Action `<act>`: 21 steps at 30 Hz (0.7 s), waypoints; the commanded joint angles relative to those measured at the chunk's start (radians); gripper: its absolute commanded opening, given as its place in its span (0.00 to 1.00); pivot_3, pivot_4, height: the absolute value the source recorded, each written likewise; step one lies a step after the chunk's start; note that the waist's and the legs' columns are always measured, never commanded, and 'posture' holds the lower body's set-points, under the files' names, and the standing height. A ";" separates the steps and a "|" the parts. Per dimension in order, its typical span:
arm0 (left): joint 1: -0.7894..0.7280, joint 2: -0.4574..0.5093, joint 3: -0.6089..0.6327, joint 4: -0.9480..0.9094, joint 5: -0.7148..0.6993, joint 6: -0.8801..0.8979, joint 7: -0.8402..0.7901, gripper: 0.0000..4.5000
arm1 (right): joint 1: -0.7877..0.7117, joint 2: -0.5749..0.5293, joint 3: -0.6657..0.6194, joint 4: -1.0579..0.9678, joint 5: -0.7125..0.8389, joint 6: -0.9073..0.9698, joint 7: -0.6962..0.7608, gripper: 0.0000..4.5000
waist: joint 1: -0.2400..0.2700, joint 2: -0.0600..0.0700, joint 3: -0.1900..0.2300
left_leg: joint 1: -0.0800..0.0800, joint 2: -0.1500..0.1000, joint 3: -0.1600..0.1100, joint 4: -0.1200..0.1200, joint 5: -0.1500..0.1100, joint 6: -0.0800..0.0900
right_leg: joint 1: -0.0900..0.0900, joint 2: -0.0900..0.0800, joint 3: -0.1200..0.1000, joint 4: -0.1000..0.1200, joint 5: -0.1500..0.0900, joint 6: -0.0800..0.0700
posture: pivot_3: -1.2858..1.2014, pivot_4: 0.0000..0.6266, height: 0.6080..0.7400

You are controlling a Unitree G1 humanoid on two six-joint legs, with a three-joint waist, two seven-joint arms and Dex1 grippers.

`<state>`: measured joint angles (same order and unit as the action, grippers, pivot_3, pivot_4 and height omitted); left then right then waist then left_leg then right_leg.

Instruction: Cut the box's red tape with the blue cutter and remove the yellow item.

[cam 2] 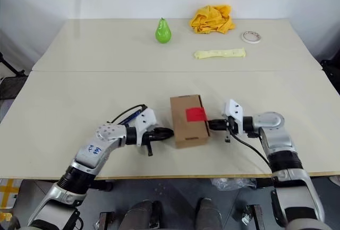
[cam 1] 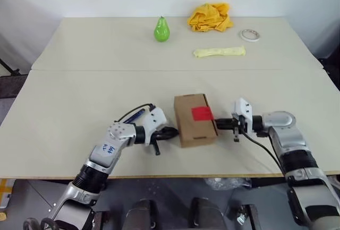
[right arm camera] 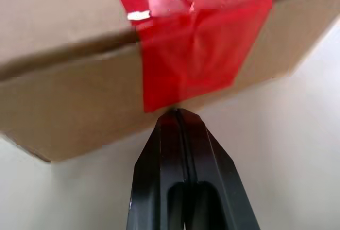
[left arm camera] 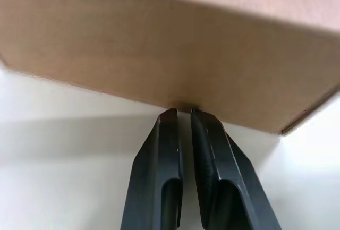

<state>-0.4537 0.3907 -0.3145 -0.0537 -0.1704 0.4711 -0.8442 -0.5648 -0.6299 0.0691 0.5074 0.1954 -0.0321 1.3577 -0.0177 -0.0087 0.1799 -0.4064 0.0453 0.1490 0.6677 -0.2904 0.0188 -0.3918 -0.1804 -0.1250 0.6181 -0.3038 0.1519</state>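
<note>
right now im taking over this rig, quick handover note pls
Left claw: shut, empty, tips against the box's left side.
Right claw: shut, empty, tips at the box's right side, just under the red tape.
Box sits mid-table between both claws, tape unbroken over its top right edge.
Blue cutter lies on the table behind the left wrist, not held.
Done: nothing yet.
Left: pick up cutter, cut tape, open box, take out the yellow item.

- box (cam 1: 194,119): matt brown cardboard, smooth
- red tape (right arm camera: 196,54): glossy plastic film, wrinkled
- table (cam 1: 79,108): smooth, matt beige top
- yellow cloth (cam 1: 210,16): soft, crumpled fabric
- pear (cam 1: 161,30): shiny green plastic look
</note>
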 commanded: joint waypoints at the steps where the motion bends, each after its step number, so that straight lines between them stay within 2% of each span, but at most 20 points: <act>1: -0.003 -0.037 -0.038 -0.050 -0.015 -0.005 -0.018 0.09 | 0.023 -0.050 -0.024 -0.092 0.006 0.031 -0.014 0.00 | -0.001 0.000 0.000 | 0.000 0.000 0.000 0.001 0.000 0.000 | 0.000 0.000 0.000 0.000 0.000 0.000 | 0.52 0.24 1.00; 7: -0.050 -0.125 -0.082 0.044 0.022 -0.021 0.006 0.09 | 0.011 -0.088 -0.042 -0.077 0.000 0.019 -0.038 0.00 | -0.005 0.000 0.000 | 0.001 0.001 -0.001 0.002 0.000 0.000 | 0.000 0.000 0.002 0.000 0.000 -0.001 | 0.52 0.24 1.00; 12: -0.065 -0.127 -0.096 0.070 0.046 -0.028 0.000 0.09 | -0.051 -0.067 -0.029 0.018 -0.037 -0.031 -0.068 0.00 | -0.007 0.000 0.000 | 0.001 0.001 -0.001 0.003 0.000 0.000 | 0.000 0.000 0.002 0.001 0.000 -0.001 | 0.52 0.24 1.00; 19: -0.018 -0.029 -0.046 0.000 0.042 -0.017 -0.022 0.09 | -0.091 -0.084 -0.039 0.150 -0.062 -0.115 -0.086 0.00 | -0.009 0.000 0.000 | 0.001 0.001 -0.002 0.003 0.000 0.000 | 0.000 0.000 0.002 0.001 0.000 -0.001 | 0.52 0.24 1.00; 21: 0.037 0.028 0.034 -0.107 -0.027 0.043 -0.039 0.09 | -0.072 -0.105 -0.093 0.122 0.004 -0.094 -0.058 0.00 | -0.011 0.000 0.000 | 0.001 0.001 -0.002 0.003 0.000 0.000 | 0.000 0.000 0.002 0.001 0.000 -0.001 | 0.52 0.24 1.00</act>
<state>-0.4507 0.3834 -0.3467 -0.0745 -0.1472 0.4800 -0.8657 -0.6435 -0.6963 0.0469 0.6560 0.1432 -0.1221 1.2809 -0.0287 -0.0086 0.1799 -0.4055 0.0466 0.1474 0.6701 -0.2902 0.0193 -0.3923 -0.1803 -0.1225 0.6189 -0.3039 0.1512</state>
